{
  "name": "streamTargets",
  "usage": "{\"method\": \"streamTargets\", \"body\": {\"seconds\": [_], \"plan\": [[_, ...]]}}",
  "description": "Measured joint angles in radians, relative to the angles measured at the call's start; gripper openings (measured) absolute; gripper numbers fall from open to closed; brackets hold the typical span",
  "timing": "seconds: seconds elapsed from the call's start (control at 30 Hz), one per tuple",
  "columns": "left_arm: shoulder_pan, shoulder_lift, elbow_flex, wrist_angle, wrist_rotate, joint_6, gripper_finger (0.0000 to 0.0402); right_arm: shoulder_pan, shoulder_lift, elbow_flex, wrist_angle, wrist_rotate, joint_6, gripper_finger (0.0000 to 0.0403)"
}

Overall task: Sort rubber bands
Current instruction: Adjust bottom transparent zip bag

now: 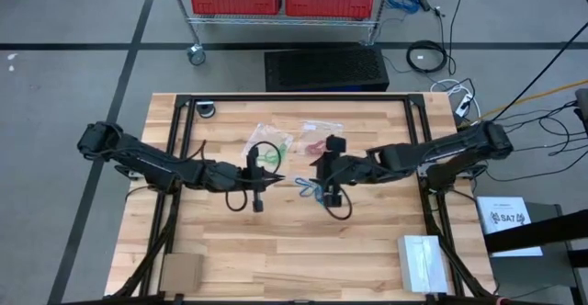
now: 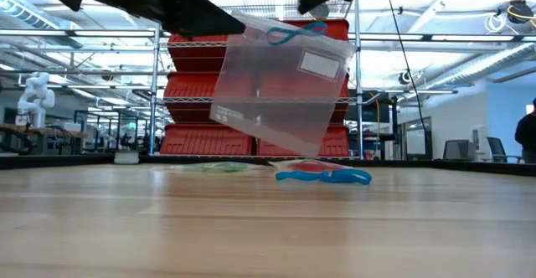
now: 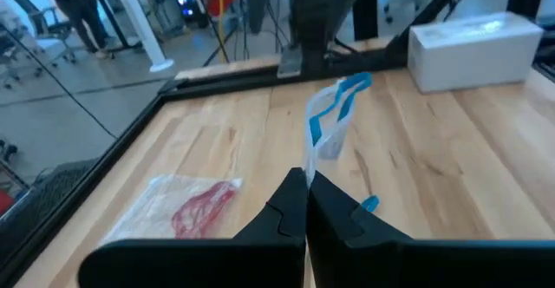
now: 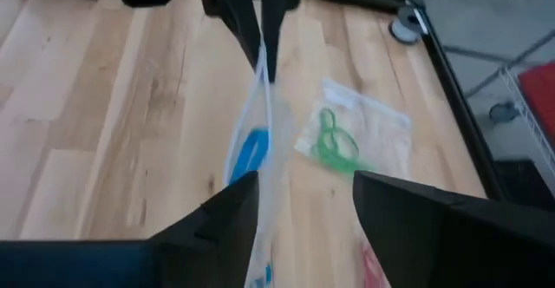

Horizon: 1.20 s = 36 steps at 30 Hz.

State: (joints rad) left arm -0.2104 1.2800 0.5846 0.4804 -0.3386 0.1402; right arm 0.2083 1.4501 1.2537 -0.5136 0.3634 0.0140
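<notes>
Two dark arms reach inward over a wooden counter (image 1: 276, 250), meeting near its centre.

Left end effector (image 1: 276, 178): approaches from 9 o'clock; its fingers (image 3: 290, 206) are pressed together, clamped on one upper edge of a clear zip bag (image 2: 280, 81) that hangs tilted above the counter in the low view.

Green rubber bands (image 1: 269, 156): lying inside a second clear bag on the counter, toward 12 o'clock from the left end effector; the same green loops (image 4: 334, 145) appear in the right wrist view.

Blue rubber bands (image 2: 322, 176): a small heap resting on the counter at its centre, directly under the hanging bag; blue loops also show at the bag's upper rim (image 2: 289, 33).

Red rubber bands (image 2: 314, 167): lying just behind the blue heap; in the left wrist view they sit inside a flat clear bag (image 3: 201, 208).

Right end effector (image 1: 317, 181): approaches from 3 o'clock; its fingers (image 4: 234, 210) stand apart above the hanging bag, clear of the film.
</notes>
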Motion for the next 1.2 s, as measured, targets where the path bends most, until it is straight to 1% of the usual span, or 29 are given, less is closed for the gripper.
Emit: {"method": "streamTargets", "body": {"seconds": [0.13,0.23,0.37,0.43,0.47,0.53,0.6,0.67,0.73,0.8,0.87,0.9,0.93,1.07,1.2], "plan": [[0.010,0.000,-0.036,0.083,0.036,0.017,0.0001,0.024,-0.058,-0.001,-0.118,0.003,0.065,0.0183],[0.013,0.000,-0.037,0.090,0.049,0.023,0.0001,0.064,-0.098,-0.062,-0.117,0.004,0.105,0.0183],[0.013,0.000,-0.037,0.089,0.050,0.023,0.0001,0.105,-0.157,-0.245,0.053,0.013,0.141,0.0183],[0.013,0.000,-0.037,0.089,0.049,0.023,0.0001,0.119,-0.177,-0.342,0.172,0.055,0.156,0.0183],[0.013,0.000,-0.037,0.090,0.049,0.023,0.0001,0.124,-0.182,-0.388,0.236,0.060,0.161,0.0183],[0.016,0.000,-0.037,0.095,0.049,0.023,0.0001,0.131,-0.182,-0.458,0.356,0.072,0.161,0.0183],[0.016,0.000,-0.037,0.106,0.049,0.024,0.0001,0.136,-0.178,-0.506,0.441,0.112,0.155,0.0180],[0.016,0.000,-0.037,0.119,0.049,0.024,0.0001,0.135,-0.171,-0.529,0.475,0.162,0.149,0.0166],[0.016,0.000,-0.037,0.119,0.049,0.024,0.0001,0.133,-0.163,-0.533,0.486,0.201,0.145,0.0136],[0.016,0.000,-0.037,0.118,0.049,0.024,0.0001,0.133,-0.162,-0.533,0.524,0.213,0.122,0.0093],[0.018,0.000,-0.037,0.120,0.049,0.023,0.0001,0.135,-0.163,-0.530,0.563,0.205,0.087,0.0039],[0.019,0.000,-0.037,0.123,0.049,0.022,0.0001,0.135,-0.163,-0.523,0.561,0.204,0.075,0.0021],[0.019,0.000,-0.037,0.129,0.049,0.018,0.0001,0.135,-0.164,-0.511,0.554,0.204,0.073,0.0014],[0.019,0.000,-0.037,0.147,0.049,-0.001,0.0001,0.134,-0.166,-0.451,0.517,0.205,0.070,0.0014],[0.019,0.014,-0.037,0.186,0.048,-0.002,0.0001,0.130,-0.166,-0.432,0.510,0.203,0.050,0.0005]]}}
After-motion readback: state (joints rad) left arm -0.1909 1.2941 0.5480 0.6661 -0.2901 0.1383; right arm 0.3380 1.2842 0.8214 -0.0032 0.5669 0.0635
